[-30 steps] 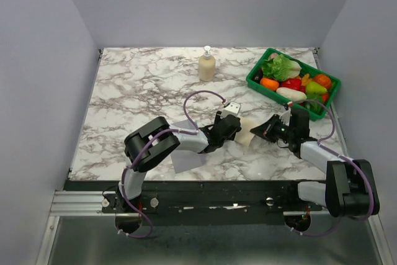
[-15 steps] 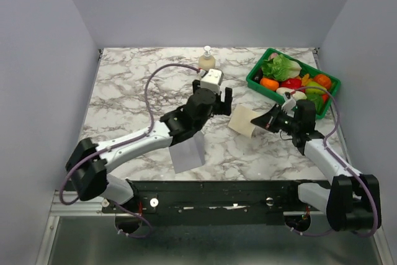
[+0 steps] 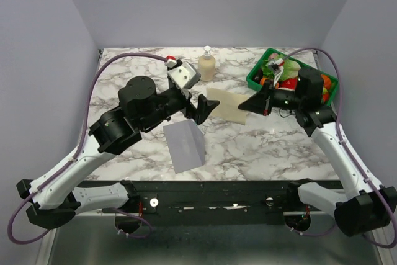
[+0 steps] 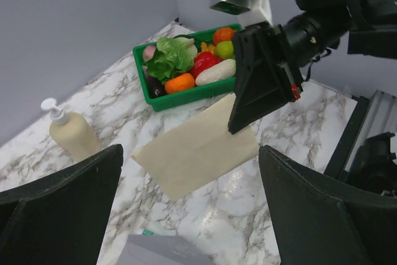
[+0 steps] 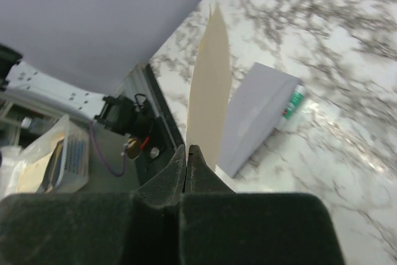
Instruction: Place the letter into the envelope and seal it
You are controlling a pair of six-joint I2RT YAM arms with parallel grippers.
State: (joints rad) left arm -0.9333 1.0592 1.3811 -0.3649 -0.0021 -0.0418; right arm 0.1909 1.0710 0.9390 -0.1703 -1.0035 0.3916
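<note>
The cream letter (image 3: 226, 105) hangs flat above the table's middle, and my right gripper (image 3: 253, 103) is shut on its right edge. In the right wrist view the letter (image 5: 208, 85) stands edge-on out of the closed jaws of the right gripper (image 5: 187, 150). The grey envelope (image 3: 184, 146) lies on the marble nearer the front, below and left of the letter. My left gripper (image 3: 203, 108) hovers open just left of the letter, touching nothing. In the left wrist view the letter (image 4: 197, 147) shows between that gripper's wide-spread fingers (image 4: 68, 197), with a corner of the envelope (image 4: 155, 254) below.
A green basket (image 4: 186, 94) of toy vegetables stands at the back right, close behind my right arm. A cream soap bottle (image 3: 207, 66) stands at the back centre. A small green-and-white item (image 5: 293, 102) pokes out beside the envelope.
My left gripper has opened wide and pulled back to the left and up. The right gripper has lifted the letter up and away from the front edge.
</note>
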